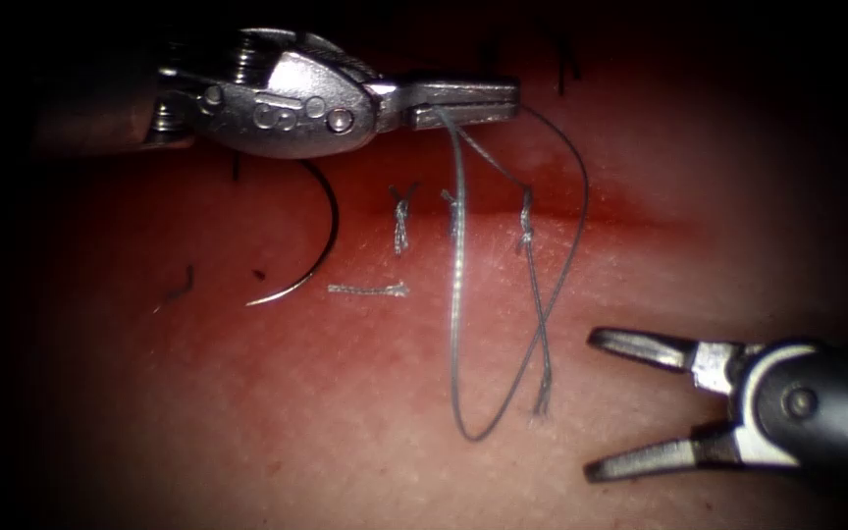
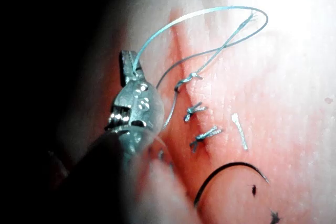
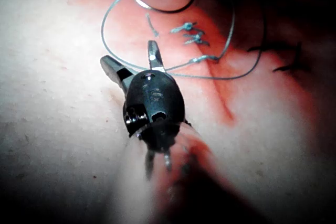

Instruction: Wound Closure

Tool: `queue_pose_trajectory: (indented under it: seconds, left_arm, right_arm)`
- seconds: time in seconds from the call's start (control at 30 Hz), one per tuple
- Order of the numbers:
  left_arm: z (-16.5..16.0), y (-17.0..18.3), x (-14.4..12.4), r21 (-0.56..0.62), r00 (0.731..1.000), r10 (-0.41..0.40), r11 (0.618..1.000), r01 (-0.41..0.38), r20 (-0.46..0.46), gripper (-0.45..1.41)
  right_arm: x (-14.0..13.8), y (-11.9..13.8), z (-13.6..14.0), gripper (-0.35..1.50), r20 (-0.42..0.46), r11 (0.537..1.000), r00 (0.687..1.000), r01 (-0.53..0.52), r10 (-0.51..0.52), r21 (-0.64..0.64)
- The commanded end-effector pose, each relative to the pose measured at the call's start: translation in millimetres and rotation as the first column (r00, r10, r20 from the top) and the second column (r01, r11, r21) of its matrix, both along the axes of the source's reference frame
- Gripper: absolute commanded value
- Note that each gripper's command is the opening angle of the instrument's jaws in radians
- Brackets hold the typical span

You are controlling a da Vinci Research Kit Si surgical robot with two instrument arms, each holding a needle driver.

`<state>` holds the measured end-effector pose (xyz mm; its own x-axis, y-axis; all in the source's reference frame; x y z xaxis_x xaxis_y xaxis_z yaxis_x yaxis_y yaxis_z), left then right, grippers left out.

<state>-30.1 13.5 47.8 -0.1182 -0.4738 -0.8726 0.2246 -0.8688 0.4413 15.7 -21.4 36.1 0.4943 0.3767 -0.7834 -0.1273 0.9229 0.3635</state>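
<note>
**Left tool pinches the thread; needle lies free on the tissue**

In the endoscope view the left tool (image 1: 478, 102) reaches in from the upper left with its jaws pressed together on the thread (image 1: 455, 324), just above the cut (image 1: 581, 211). From that grip the thread hangs down over the tissue (image 1: 365, 412), sweeps into a long loop below the cut and climbs back up on the right. Another strand runs from the jaws to the rightmost of 3 knots (image 1: 526, 231) sitting in a row along the cut (the other two with short cut ends). The tail from that knot crosses the loop and ends frayed near the right tool.

The right tool (image 1: 596, 404) sits at the lower right, well below the cut, with its jaws spread wide and holding nothing.

The needle (image 1: 318, 245) lies loose on the tissue, left of the knots and just under the left tool's wrist, held by neither tool; its tip rests on the surface, not in the tissue. A short cut piece of thread (image 1: 369, 290) lies flat just to the right of the needle tip. Red fluid (image 1: 640, 221) stains the tissue along the cut.
</note>
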Motion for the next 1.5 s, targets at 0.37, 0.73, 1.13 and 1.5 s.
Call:
queue_pose_trajectory:
  seconds: [0.37,0.73,1.13,1.5]
  left_arm:
    - [1.3,-4.2,-1.1,-0.021,0.98,0.19,0.982,-0.189,0.057,-0.45]
    - [-1.9,-7.1,-1.2,-0.035,0.986,0.168,0.985,-0.168,0.005,-0.45]
    - [-2.4,-9.1,-2.8,-0.015,0.989,0.144,0.989,-0.145,-0.03,-0.45]
    - [-0.1,-9.3,-2.7,0.084,0.994,0.103,0.991,-0.106,0.04,-0.45]
  right_arm:
    - [3.6,8.7,5.6,-0.35,-0.128,0.983,0.988,-0.064,0.087,0.173]
    - [11.5,9.1,12.7,-0.35,-0.098,0.985,0.991,0.099,-0.086,0.144]
    - [14.9,9.6,17.2,-0.35,-0.144,0.99,0.99,0.005,0.016,0.143]
    - [12.9,12.9,18.7,-0.35,-0.493,0.895,0.771,-0.221,0.403,0.388]
